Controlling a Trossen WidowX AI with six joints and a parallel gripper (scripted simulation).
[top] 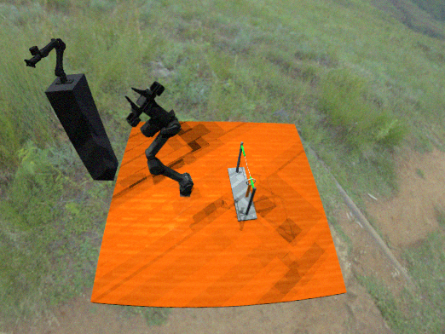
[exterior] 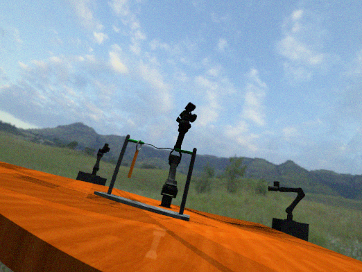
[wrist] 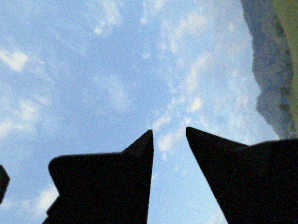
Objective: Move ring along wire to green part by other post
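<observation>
Reaching up and back from its foot on the orange tabletop, my arm stands tall, elbow bent, with its far end turned away from the wire frame. I have the claw high and well apart from the ring; in the wrist view its two dark tips point into open sky, a sliver of hills off to one side. The claw is partly spread, a gap between the tips and nothing pinched. Over on the frame, the ring hangs on one green stretch of wire beside a post, its orange handle dangling below. The grey base plate lies flat beneath the posts.
</observation>
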